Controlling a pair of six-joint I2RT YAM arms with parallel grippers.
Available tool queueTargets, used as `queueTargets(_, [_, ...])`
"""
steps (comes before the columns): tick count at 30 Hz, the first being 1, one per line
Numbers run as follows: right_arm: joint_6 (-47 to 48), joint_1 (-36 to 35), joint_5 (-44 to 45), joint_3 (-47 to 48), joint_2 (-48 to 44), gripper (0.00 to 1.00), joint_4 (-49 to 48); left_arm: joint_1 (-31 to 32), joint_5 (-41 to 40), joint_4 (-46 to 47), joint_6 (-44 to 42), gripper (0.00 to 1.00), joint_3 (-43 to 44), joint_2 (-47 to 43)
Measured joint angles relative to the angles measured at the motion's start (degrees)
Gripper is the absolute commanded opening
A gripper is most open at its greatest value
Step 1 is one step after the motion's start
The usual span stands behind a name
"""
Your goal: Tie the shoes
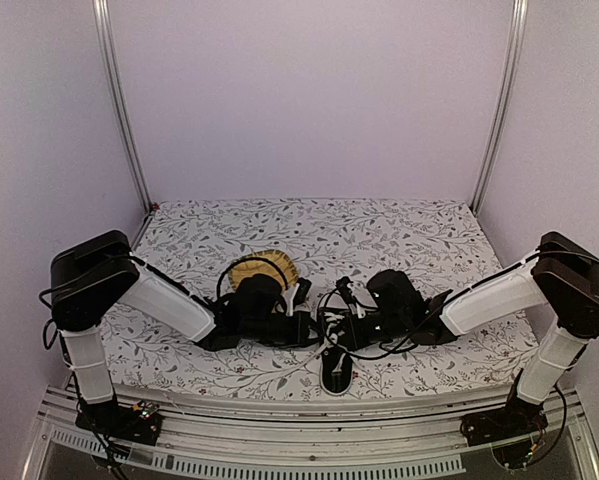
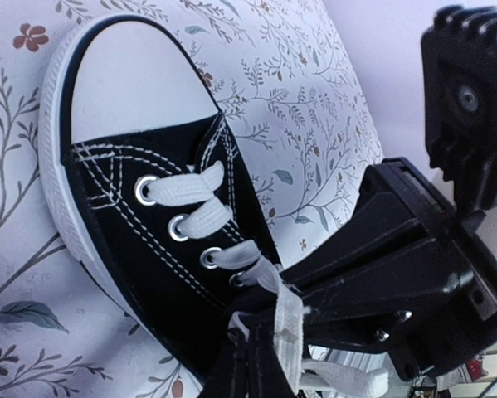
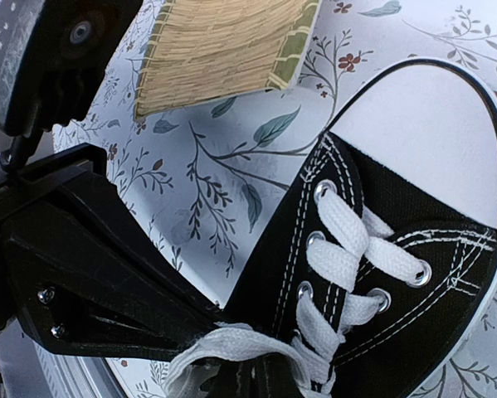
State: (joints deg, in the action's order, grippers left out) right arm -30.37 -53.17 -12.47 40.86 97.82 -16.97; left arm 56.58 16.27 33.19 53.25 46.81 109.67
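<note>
The black canvas shoe (image 1: 336, 372) lies near the table's front edge with its white toe cap pointing to the front. It also shows in the left wrist view (image 2: 140, 249) and in the right wrist view (image 3: 414, 282). Both grippers meet over its upper laces. My left gripper (image 1: 309, 328) is shut on a white lace (image 2: 288, 332) that runs up from the top eyelets. My right gripper (image 1: 341, 326) is shut on a loop of the white lace (image 3: 248, 344). The two laces' ends are hidden behind the fingers.
A yellow woven mat (image 1: 265, 268) lies behind the left gripper, and its corner shows in the right wrist view (image 3: 223, 41). The floral tablecloth (image 1: 379, 235) covers the table. White walls with metal posts enclose the back and sides.
</note>
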Motion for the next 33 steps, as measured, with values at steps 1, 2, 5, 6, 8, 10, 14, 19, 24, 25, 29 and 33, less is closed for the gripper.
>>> queueTargets(1, [-0.04,0.0,0.0,-0.07,-0.04,0.04,-0.07,0.0,-0.07,0.17,0.07,0.0,-0.09,0.0])
queueTargets(2, [-0.09,0.0,0.04,-0.15,-0.17,0.06,-0.09,0.0,-0.22,0.44,0.11,0.0,-0.24,0.0])
queueTargets(5, [-0.28,0.0,0.39,-1.14,-2.36,0.17,0.26,-0.02,-0.9,0.66,0.15,0.0,-0.83,-0.02])
queueTargets(6, [-0.35,0.0,0.52,-1.4,-3.37,0.24,0.55,-0.02,-1.2,0.61,0.17,0.0,-1.03,-0.02])
queueTargets(8, [-0.37,-0.02,1.22,-2.14,-6.4,0.3,1.14,-0.02,-1.73,0.61,0.2,0.0,-1.25,-0.02])
queueTargets(10, [-0.33,-0.02,1.95,-2.75,-9.18,0.38,1.7,-0.02,-1.88,0.66,0.2,0.0,-1.25,-0.04])
queueTargets(14, [0.39,-0.17,3.17,-3.82,-14.16,0.5,3.17,-0.02,-1.92,0.68,0.2,0.0,-1.25,-0.04])
queueTargets(19, [3.34,-2.95,5.27,-3.65,-15.47,0.57,4.57,-0.02,-1.9,0.68,0.2,0.0,-1.25,-0.04])
queueTargets(24, [5.22,-5.42,7.06,-1.25,-13.0,0.49,6.75,-0.02,-1.9,0.68,0.2,0.0,-1.25,-0.04])
queueTargets(25, [5.57,-5.6,7.41,-0.57,-12.02,0.48,6.82,-0.02,-1.9,0.68,0.2,0.0,-1.25,-0.04])
queueTargets(29, [6.03,-5.73,7.93,1.16,-8.68,0.44,6.88,-0.02,-1.88,0.68,0.2,0.0,-1.25,-0.04])
queueTargets(33, [6.25,-5.73,9.14,2.08,-6.97,0.18,7.13,-0.02,-1.88,0.68,0.17,0.0,-1.25,-0.04])
